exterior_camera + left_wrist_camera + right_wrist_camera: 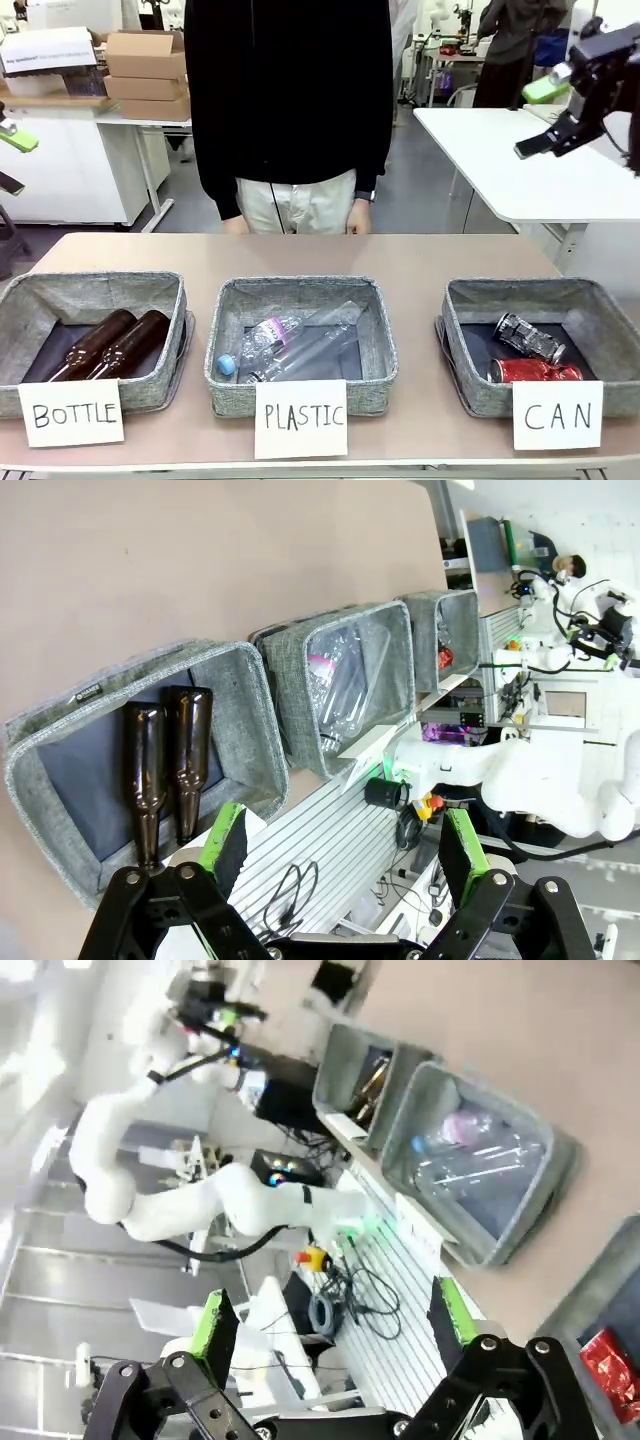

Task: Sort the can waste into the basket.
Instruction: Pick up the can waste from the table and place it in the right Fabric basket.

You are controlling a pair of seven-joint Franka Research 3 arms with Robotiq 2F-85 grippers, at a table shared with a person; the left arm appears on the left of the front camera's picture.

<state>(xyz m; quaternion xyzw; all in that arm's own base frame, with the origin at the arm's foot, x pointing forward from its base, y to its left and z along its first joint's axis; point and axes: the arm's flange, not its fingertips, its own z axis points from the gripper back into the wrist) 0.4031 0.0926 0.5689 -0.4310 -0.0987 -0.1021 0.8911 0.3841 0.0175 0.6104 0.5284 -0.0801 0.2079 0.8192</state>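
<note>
The grey basket with the "CAN" sign stands at the front right of the table. Inside it lie a silver can with dark print and a shiny red can. My right gripper hangs high at the right, well above that basket, open and holding nothing. At the left edge my left gripper is raised and open as well. The left wrist view has its open fingers wide apart, with the can basket far off. In the right wrist view the gripper is open and the red can shows at the right edge.
A basket signed "BOTTLE" at the front left holds two brown glass bottles. The middle basket signed "PLASTIC" holds clear plastic bottles. A person in a black top stands at the far edge, hands at the table.
</note>
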